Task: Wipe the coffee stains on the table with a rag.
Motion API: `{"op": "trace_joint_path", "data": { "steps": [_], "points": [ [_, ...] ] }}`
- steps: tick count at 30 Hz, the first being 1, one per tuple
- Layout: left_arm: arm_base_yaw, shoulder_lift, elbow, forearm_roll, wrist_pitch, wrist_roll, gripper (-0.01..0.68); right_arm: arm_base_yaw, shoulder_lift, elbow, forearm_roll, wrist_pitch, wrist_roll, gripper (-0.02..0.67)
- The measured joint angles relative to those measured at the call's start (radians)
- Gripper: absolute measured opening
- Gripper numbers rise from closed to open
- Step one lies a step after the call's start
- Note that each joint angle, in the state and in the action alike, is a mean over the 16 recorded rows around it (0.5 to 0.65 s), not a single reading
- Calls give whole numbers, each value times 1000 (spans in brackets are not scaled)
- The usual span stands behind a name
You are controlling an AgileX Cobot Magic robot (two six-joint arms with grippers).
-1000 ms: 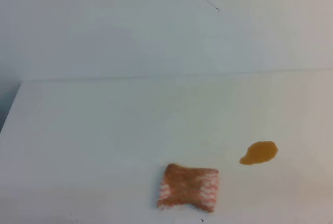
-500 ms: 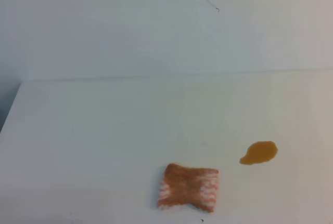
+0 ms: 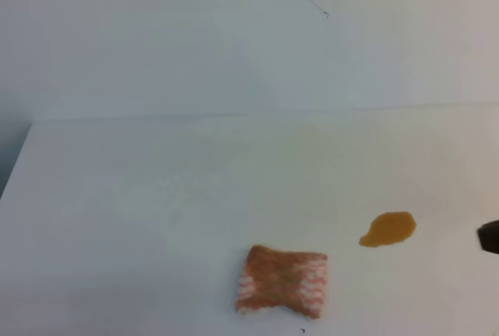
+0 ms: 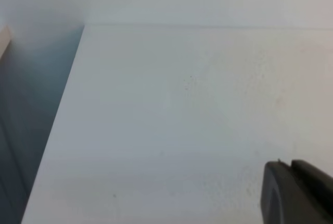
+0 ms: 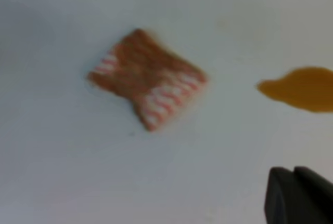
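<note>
The rag [image 3: 282, 281], orange-brown with pinkish-white striped edges, lies flat near the front edge of the white table [image 3: 156, 196]. The coffee stain [image 3: 387, 228], an amber oval with a short tail, lies to the rag's right, apart from it. A dark tip of my right gripper [image 3: 490, 236] shows at the right edge, right of the stain. The right wrist view shows the rag [image 5: 148, 81], the stain [image 5: 302, 89] and a dark finger [image 5: 299, 195], touching neither. The left wrist view shows only a dark finger [image 4: 296, 193] over bare table [image 4: 182, 104]. Both grippers hold nothing visible.
The table's left edge [image 4: 62, 109] drops off to a dark gap. A white wall [image 3: 234, 40] rises behind the table's far edge.
A dark tip of my right gripper has come into the exterior view at the right edge. The rag and the stain have not moved.
</note>
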Motion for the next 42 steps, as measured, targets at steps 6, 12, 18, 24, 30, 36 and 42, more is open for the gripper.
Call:
{"op": "trace_joint_path", "data": {
  "steps": [6, 12, 18, 24, 30, 36, 42],
  "points": [
    [0, 0, 0, 0, 0, 0, -1, 159, 240, -18, 235, -109, -265, 2],
    [0, 0, 0, 0, 0, 0, -1, 352, 435, -86, 316, -216, -327, 28],
    [0, 0, 0, 0, 0, 0, -1, 467, 609, -215, 248, -219, -314, 122],
    [0, 0, 0, 0, 0, 0, -1, 494, 758, -353, 116, -146, -275, 242],
    [0, -2, 3, 0, -1, 0, -1, 503, 862, -447, -28, -99, -246, 331],
    [0, -2, 3, 0, -1, 0, -1, 531, 925, -489, -151, -116, -226, 369],
    [0, -2, 3, 0, -1, 0, -1, 562, 968, -510, -228, -149, -220, 396]
  ]
}}
